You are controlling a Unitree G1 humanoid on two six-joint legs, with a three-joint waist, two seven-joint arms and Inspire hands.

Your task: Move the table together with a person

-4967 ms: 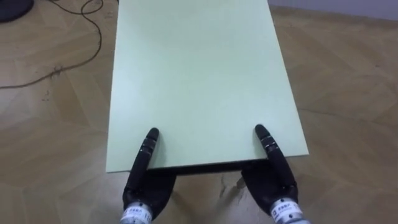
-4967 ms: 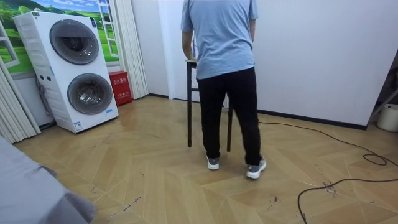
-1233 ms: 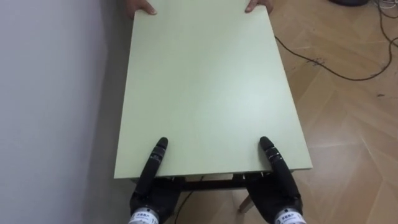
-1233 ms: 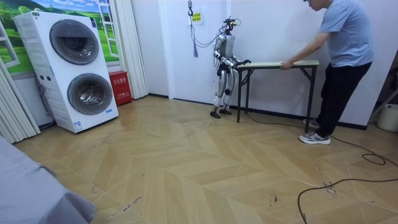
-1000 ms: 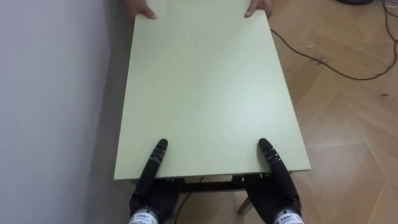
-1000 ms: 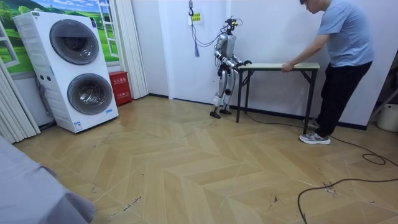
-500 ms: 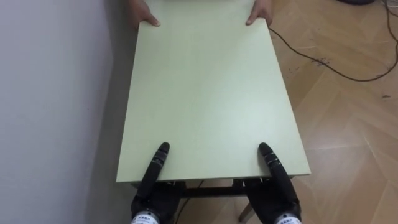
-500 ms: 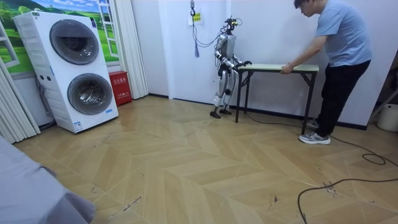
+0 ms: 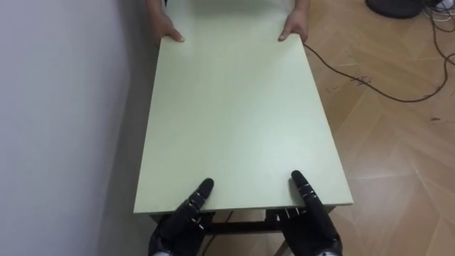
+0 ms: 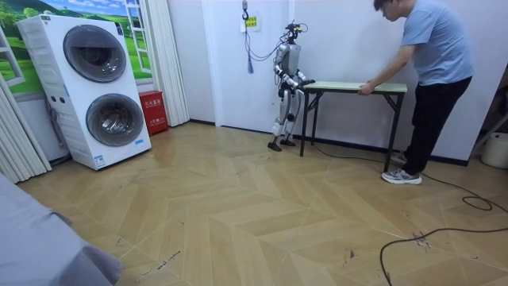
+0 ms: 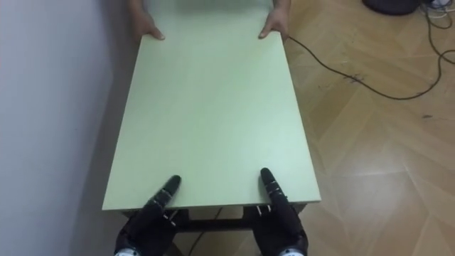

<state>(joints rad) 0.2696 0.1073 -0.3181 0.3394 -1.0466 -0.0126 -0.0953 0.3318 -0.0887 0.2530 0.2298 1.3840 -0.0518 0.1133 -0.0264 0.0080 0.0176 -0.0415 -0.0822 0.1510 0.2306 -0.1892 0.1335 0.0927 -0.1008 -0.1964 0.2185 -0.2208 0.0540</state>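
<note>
The table (image 9: 234, 107) has a pale green top and dark legs, and its long left side runs along a white wall (image 9: 64, 107). At its near short edge, my left hand (image 9: 181, 222) and right hand (image 9: 313, 222) each lay a thumb on the top, with the rest of each hand below the edge. At the far end a person's two hands (image 9: 168, 30) hold the corners. In the room view I stand at the table's (image 10: 349, 85) left end, and the person (image 10: 432, 71) bends at the right end.
A dark cable (image 9: 370, 78) snakes over the wooden floor to the right of the table. A dark object (image 9: 394, 7) lies at the far right. In the room view, stacked washing machines (image 10: 95, 87) stand far off at the left.
My left thumb has slid to the right along the near edge and now lies at an angle. The person's hands show further into view. Five seconds ago the table stood away from the wall.
</note>
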